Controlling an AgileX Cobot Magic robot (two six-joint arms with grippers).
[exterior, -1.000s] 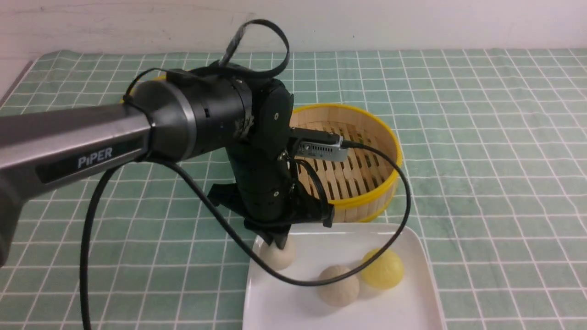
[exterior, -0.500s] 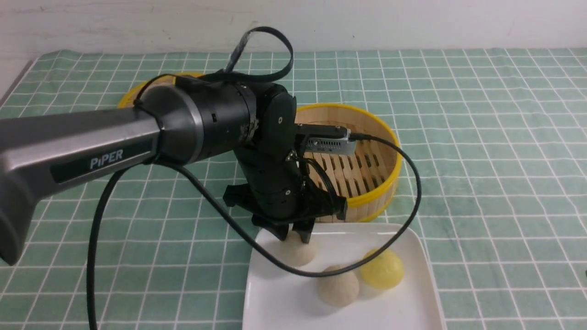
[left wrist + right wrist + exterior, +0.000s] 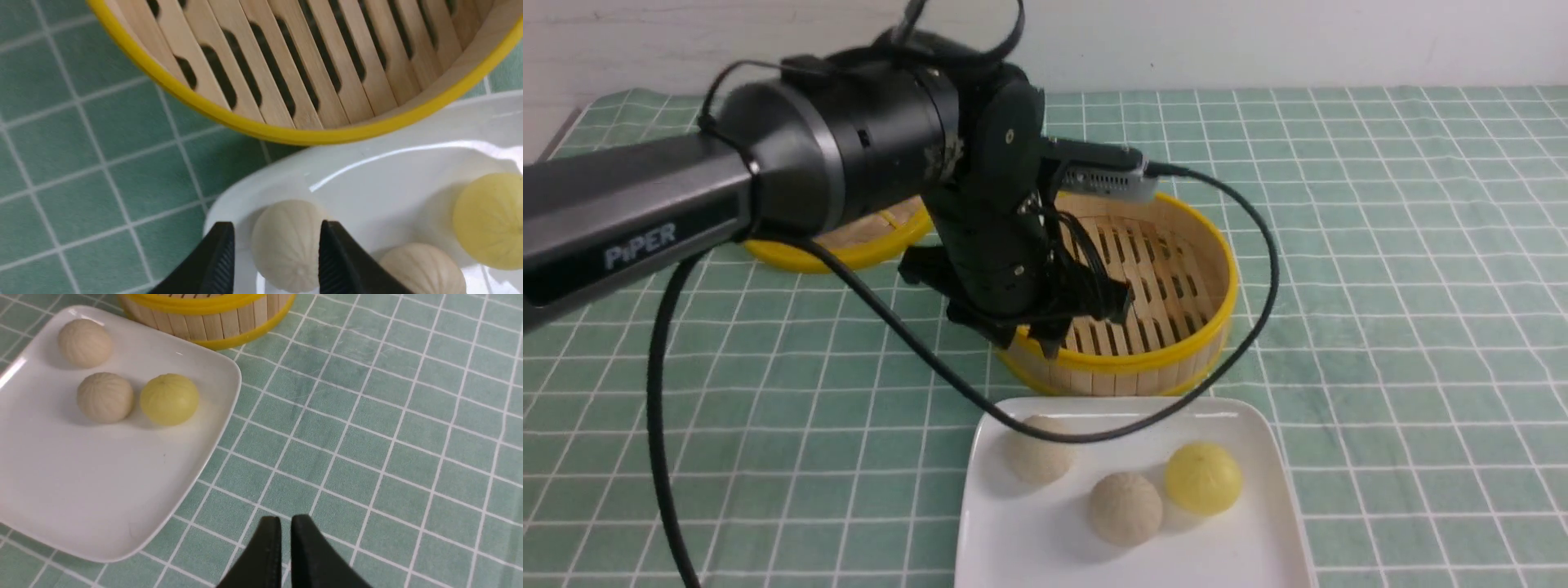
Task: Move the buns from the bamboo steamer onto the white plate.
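The bamboo steamer (image 3: 1176,269) stands with nothing in it, its slatted floor bare. In front of it on the white plate (image 3: 1029,547) rest the pale cream bun (image 3: 1037,460) and the yellow bun (image 3: 1203,478). My left gripper (image 3: 1033,341) hangs open over the steamer's near-left rim, well above the plate. In the left wrist view the left gripper (image 3: 276,224) has its fingers (image 3: 218,257) apart, framing the cream bun (image 3: 286,245) that lies below them. My right gripper (image 3: 286,522) is shut and holds nothing, above the cloth beside the plate (image 3: 81,490).
A greyish-tan bun (image 3: 1125,508) sits on the plate between the other two. The steamer's flat lid (image 3: 849,245) lies at the back left, partly behind my left arm. A black cable (image 3: 1241,327) loops down over the plate's far edge. Green checked cloth covers the table.
My left gripper opened by the cream bun on the plate, then rose and drew back over the steamer's near rim. The bun stays on the plate.
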